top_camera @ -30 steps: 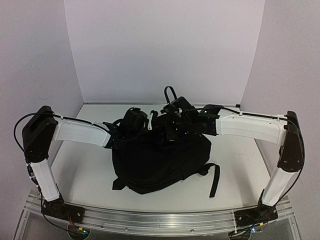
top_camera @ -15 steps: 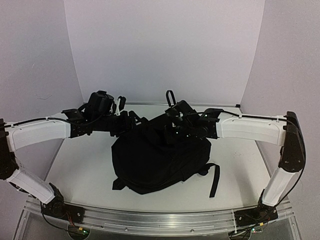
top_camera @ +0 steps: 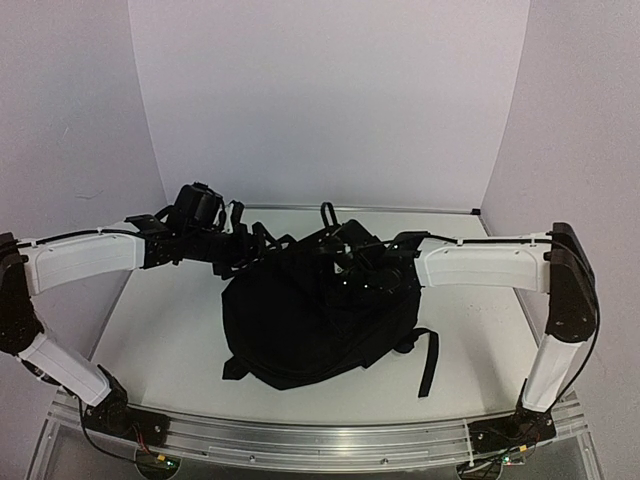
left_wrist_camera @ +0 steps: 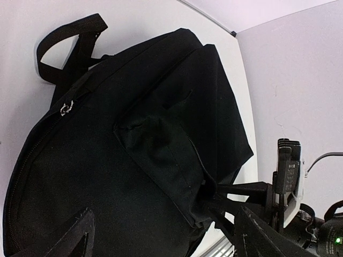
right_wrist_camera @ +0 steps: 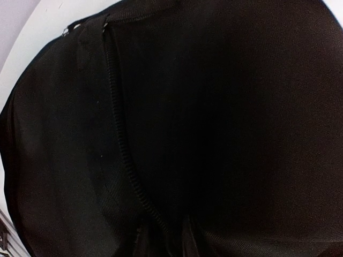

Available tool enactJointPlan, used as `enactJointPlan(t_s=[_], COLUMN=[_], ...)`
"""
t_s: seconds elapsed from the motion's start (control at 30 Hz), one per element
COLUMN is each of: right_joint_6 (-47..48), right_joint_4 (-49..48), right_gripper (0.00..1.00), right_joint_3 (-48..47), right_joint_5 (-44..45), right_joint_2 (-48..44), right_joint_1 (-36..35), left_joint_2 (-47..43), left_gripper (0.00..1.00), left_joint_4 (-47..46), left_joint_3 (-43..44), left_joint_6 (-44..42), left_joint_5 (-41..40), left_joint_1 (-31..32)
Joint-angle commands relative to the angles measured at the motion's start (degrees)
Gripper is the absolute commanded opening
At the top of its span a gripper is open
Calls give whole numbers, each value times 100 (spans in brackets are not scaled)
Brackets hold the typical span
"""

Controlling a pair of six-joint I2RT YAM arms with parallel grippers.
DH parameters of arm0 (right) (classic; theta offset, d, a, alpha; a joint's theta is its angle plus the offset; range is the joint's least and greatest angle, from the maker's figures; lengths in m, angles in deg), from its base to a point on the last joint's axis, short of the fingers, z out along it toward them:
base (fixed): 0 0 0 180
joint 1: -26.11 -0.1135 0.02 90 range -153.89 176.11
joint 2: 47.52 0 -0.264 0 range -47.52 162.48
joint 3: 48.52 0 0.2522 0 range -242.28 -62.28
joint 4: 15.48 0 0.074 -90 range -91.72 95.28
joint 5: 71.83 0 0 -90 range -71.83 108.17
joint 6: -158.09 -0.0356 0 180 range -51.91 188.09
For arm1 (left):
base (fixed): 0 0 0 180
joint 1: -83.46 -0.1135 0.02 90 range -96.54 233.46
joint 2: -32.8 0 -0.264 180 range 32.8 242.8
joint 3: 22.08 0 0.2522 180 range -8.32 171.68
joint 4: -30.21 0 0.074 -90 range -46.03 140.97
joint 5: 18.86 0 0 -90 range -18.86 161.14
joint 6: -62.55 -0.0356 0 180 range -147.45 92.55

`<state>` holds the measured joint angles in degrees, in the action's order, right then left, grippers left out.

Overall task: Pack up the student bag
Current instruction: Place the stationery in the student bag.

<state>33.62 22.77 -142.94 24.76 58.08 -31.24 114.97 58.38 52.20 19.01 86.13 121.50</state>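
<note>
The bag lies flat in the middle of the table. Its loop points to 12 o'clock. One strap sticks out at 4 o'clock.

The left gripper hangs at the bag's 11 o'clock, just over the edge. Its fingers are spread wide and hold nothing. The right gripper is down on the bag near 12 o'clock. It is so close that its camera sees only black cloth and the zipper. I cannot tell if it is pinching something or is loose.

The zipper looks open in both close views. No things to pack show anywhere.

The bag is soft and floppy, so a few things could go wrong. If the right gripper lifts with cloth caught in it, the whole bag may slide or tip. If it pinches cloth and not the little pull, the zipper will not move. The left gripper's wide fingers could hook the loop or a strap. The two arms are near each other over the bag, so they could bump.
</note>
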Motion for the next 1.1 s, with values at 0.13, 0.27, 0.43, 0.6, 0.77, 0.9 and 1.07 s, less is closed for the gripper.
enactJointPlan(t_s=[0.13,0.27,0.43,0.6,0.77,0.9,1.07], right_joint_6=[57,74,-36,-349,-912,-1111,-1098], right_joint_4=[-44,-24,-51,-243,-1018,-1434,-1517], right_gripper=[46,60,63,63,57,53,51], right_joint_3=[-118,-308,-745,-1183,-1145,-1254,-1523], right_joint_5=[-280,-253,-590,-926,-1640,-1996,-2117], right_joint_2=[-355,-633,-539,-98,291,633,1053], right_joint_1=[-93,-57,317,762,1217,1315,1318], left_joint_2=[-57,-161,-250,-315,-343,-291,-219], left_gripper=[92,94,95,95,95,95,95], left_joint_4=[-149,-119,-124,-110,-180,-280,-514], left_joint_3=[67,38,-27,-79,-180,-272,-391], left_joint_6=[5,-15,12,27,95,167,276], left_joint_5=[113,138,253,276,341,437,563], left_joint_1=[-62,-190,-353,-447,-483,-482,-482])
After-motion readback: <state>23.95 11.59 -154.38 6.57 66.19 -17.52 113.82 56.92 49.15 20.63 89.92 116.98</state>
